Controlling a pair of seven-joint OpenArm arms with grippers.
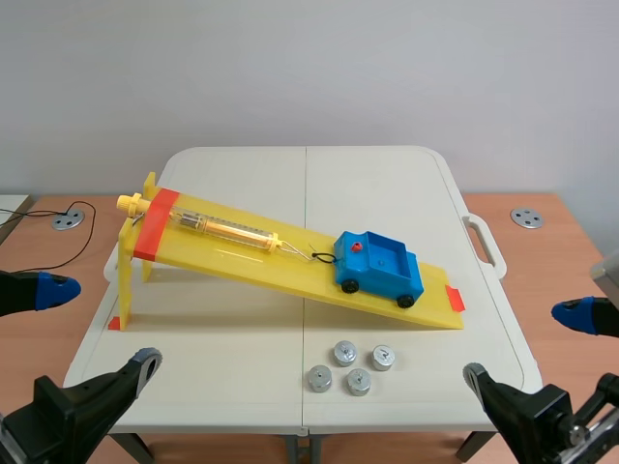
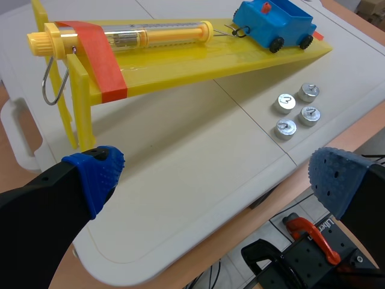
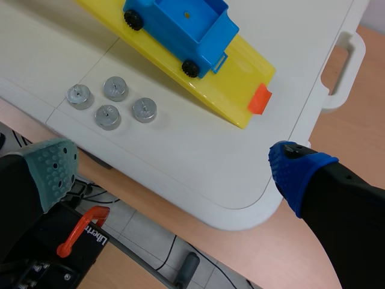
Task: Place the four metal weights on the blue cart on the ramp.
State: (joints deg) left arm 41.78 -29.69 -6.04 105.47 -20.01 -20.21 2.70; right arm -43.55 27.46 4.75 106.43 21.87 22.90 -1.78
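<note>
Several small round metal weights sit clustered on the white table just in front of the ramp's low end. The blue cart rests low on the yellow ramp, its bed empty, hooked to a yellow spring scale. My left gripper hangs open over the table's near left corner, away from the weights. Over the near right corner my right gripper is open too. Neither holds anything.
The table has a carry handle on its right side. Wooden desks flank it, each with a round metal disc; a black cable lies on the left one. Orange clamps sit below the table's near edge.
</note>
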